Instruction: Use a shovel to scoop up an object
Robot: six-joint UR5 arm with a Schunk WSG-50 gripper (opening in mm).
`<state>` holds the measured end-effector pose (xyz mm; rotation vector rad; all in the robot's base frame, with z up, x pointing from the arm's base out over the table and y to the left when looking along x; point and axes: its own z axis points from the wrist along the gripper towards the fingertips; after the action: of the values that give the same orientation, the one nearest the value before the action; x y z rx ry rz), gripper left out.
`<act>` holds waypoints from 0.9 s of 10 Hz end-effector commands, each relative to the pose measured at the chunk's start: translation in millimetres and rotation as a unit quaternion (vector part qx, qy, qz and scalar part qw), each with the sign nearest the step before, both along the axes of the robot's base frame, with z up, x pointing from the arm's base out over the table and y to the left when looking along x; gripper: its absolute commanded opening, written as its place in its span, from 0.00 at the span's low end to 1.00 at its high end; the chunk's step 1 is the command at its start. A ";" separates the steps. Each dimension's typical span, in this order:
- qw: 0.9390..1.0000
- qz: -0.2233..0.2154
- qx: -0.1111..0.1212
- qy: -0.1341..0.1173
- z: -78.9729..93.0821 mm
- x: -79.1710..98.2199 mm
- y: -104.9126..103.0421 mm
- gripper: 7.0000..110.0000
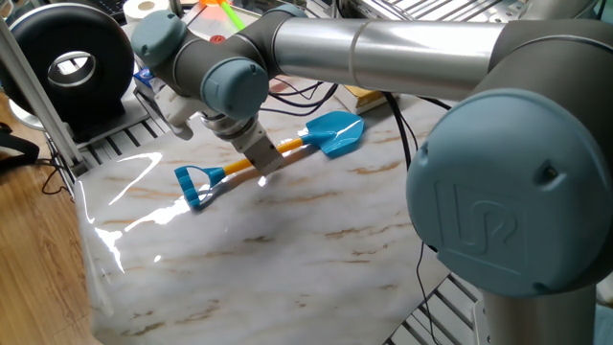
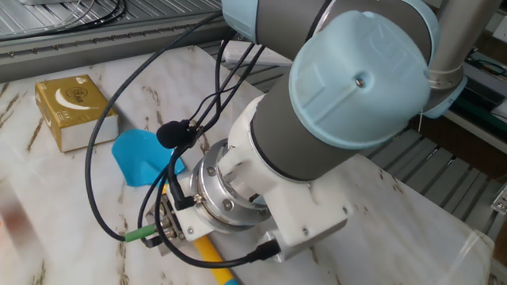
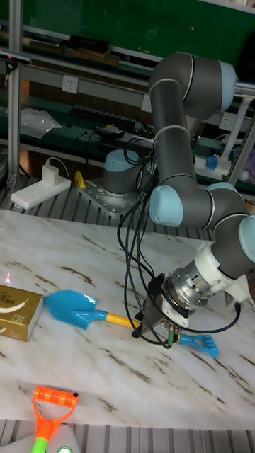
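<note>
The shovel (image 3: 120, 319) is laid flat on the bench (image 3: 85, 375), with its blade pointed at the block (image 3: 17, 304), which is set just beside the blade tip but apart from it. In the tall fixed view the end effector (image 3: 150, 322) is parked over the middle of the shaft, so the blade is seen to its left and the loop end to its right. A second stick tool (image 3: 49, 414) is found at the bench's near edge, in front of the block and well apart from the shovel.
</note>
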<state>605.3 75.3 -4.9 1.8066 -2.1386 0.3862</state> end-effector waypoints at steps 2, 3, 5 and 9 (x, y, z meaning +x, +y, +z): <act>1.000 -0.002 -0.010 0.002 -0.6 -1.2 -5.7 0.36; 1.000 -0.002 -0.011 0.003 -1.6 -2.0 -5.9 0.36; 1.000 -0.002 -0.013 0.003 -4.5 -2.6 -6.4 0.36; 1.000 -0.014 -0.011 0.002 -5.6 -7.5 -3.6 0.00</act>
<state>600.6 69.7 -9.5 1.7782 -2.1262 0.4126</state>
